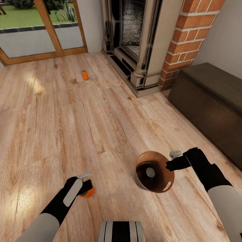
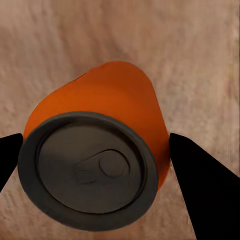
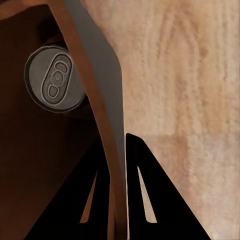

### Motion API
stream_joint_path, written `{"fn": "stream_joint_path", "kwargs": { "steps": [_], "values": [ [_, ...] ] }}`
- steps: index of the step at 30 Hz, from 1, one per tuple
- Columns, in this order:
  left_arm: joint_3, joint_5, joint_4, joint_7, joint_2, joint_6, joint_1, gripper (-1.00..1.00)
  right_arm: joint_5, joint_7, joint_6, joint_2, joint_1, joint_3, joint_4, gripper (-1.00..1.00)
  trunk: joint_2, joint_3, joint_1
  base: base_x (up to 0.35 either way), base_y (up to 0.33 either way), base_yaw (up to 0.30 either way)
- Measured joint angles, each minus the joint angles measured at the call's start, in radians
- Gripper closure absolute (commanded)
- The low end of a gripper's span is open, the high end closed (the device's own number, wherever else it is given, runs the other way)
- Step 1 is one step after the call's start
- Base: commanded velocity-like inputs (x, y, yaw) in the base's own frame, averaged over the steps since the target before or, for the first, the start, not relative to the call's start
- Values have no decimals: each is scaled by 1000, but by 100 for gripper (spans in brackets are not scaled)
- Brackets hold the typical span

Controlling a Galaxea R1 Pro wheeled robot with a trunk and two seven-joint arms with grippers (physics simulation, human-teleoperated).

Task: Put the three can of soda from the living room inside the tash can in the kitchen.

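The left gripper (image 1: 88, 189) has its fingers on both sides of an orange can (image 2: 95, 160) near the floor (image 1: 101, 114), maybe squeezing it. Another can (image 1: 85, 74) lies far off by the fireplace (image 1: 134, 40). The right gripper (image 3: 116, 165) pinches the tash can (image 1: 153, 171) rim, carrying one can (image 3: 56, 79) inside.

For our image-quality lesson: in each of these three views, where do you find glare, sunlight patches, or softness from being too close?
Head view: pale sunlight patches on the floor, and a small highlight on the trash can rim. Left wrist view: the held soda can sits very close, its grey top soft-edged. Right wrist view: the fingers are plain black shapes, the can inside is evenly lit, without glare.
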Motion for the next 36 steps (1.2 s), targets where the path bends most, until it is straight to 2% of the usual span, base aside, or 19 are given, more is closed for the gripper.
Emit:
{"fn": "stream_joint_path", "kwargs": {
  "steps": [2, 4, 7, 9, 12, 15, 16, 18, 19, 20, 22, 25, 30, 32, 34, 35, 36],
  "values": [
    [1, 0, -66, 0, 1, 15, 17, 100, 0, 0, 0, 0, 0, 0, 3, 100, 0, 0, 0, 0, 0, 0],
    [1, 1, -169, 2, 1, 47, 54, 100, 1, 0, -1, 2, 0, 0, 5, 100, 0, 0, 0, 0, 0, 0],
    [3, 5, -382, 8, 1, 114, 127, 100, -1, -1, 0, 5, 0, 0, 6, 100, 0, 0, 0, 0, 0, 0],
    [3, 6, -480, 14, 0, 137, 160, 100, -2, -1, 1, 6, 0, 0, 6, 100, 0, 0, 0, 0, 0, 0],
    [1, 8, -600, 22, -1, 156, 196, 100, 0, -3, 0, 8, 0, 0, 6, 100, 0, 0, 0, 0, 0, 0],
    [-1, 10, -678, 24, -5, 168, 220, 100, -8, -10, 0, 10, -2, 0, 27, 100, 0, 0, 0, 0, 0, 0],
    [-16, 19, -703, 24, -23, 171, 222, 100, -10, -13, -4, 11, -4, 0, 39, 100, 0, 4, -1, 0, 0, 0],
    [-72, 25, -729, 35, -95, 184, 184, 100, -23, -26, 1, 16, -8, 2, 62, 100, 1, 12, -2, 0, 0, 0],
    [-117, 20, -739, 80, -135, 206, 127, 100, -43, -46, 8, 19, -10, 2, 74, 100, 1, 16, -2, 0, 0, 0],
    [-161, 20, -746, 131, -159, 216, 71, 100, -61, -61, 10, 20, -12, 2, 86, 100, 1, 20, -3, 0, 0, 0],
    [-183, 13, -745, 164, -167, 228, 41, 100, -71, -70, 10, 20, -13, 2, 107, 100, 1, 27, -3, 0, 0, 0],
    [-178, 13, -747, 186, -171, 234, 21, 100, -76, -78, 10, 20, -14, 3, 136, 100, 2, 39, -5, 0, 0, 0],
    [-170, 19, -748, 194, -176, 236, 12, 100, -11, -86, 3, 20, -14, 3, 147, 100, 3, 58, -7, 0, 0, 0],
    [-169, 53, -748, 195, -177, 236, 10, 100, -5, -89, 2, 20, -17, 3, 160, 100, 4, 66, -8, 0, 0, 0],
    [-169, 171, -748, 193, -169, 234, 4, 100, -21, -114, 7, 21, -21, 3, 182, 100, 4, 73, -9, 0, 0, 0],
    [-169, 200, -748, 192, -166, 237, 3, 100, -23, -125, 7, 22, -21, 3, 186, 100, 5, 77, -9, 0, 0, 0],
    [-169, 300, -748, 187, -157, 234, -3, 100, -43, -149, 9, 25, -22, 3, 194, 100, 5, 81, -10, 0, 0, 0]
  ]
}}
